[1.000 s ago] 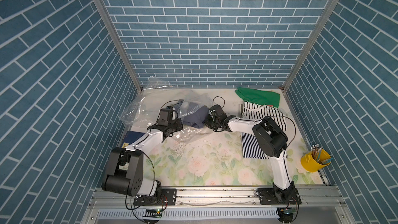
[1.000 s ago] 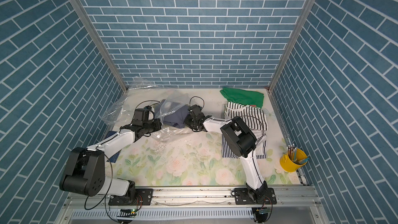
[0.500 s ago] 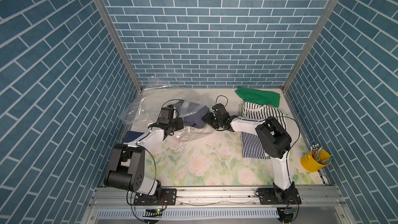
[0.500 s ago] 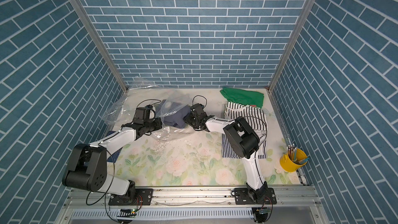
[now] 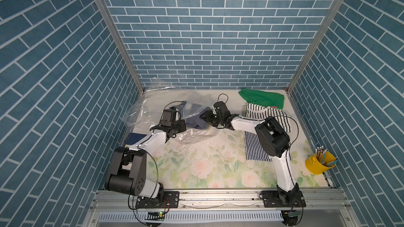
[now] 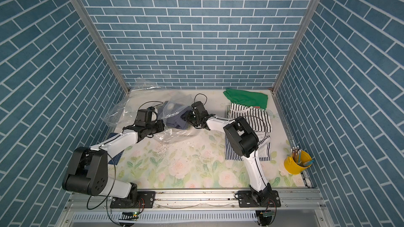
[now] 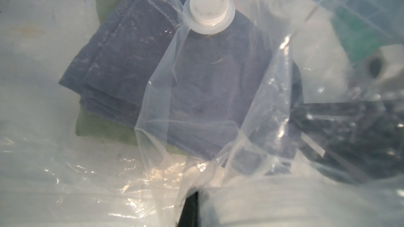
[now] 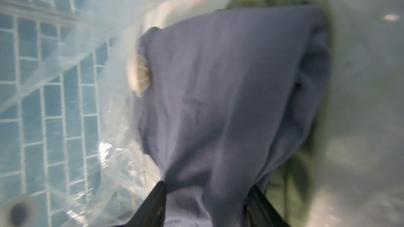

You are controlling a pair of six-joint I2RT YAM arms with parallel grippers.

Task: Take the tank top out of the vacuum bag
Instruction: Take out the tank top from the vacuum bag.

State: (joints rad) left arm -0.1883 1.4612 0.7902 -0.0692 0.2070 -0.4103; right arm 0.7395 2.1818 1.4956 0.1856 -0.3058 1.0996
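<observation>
Folded dark-blue tank top [image 5: 195,123] could slip loose
Left end effector [image 5: 181,127] pinches the crinkly clear plastic vacuum bag [image 5: 140,112]; right end effector [image 8: 206,186] stands apart around the cloth, not squeezing.

Bare mat [image 5: 207,164] up front, vacuum bag [image 5: 140,114] (crinkled) crowding rear left

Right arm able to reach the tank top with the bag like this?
Likely yes: the right gripper has its jaws apart astride the navy tank top, with no film visible between them, while the left gripper pinches the vacuum bag.
</observation>
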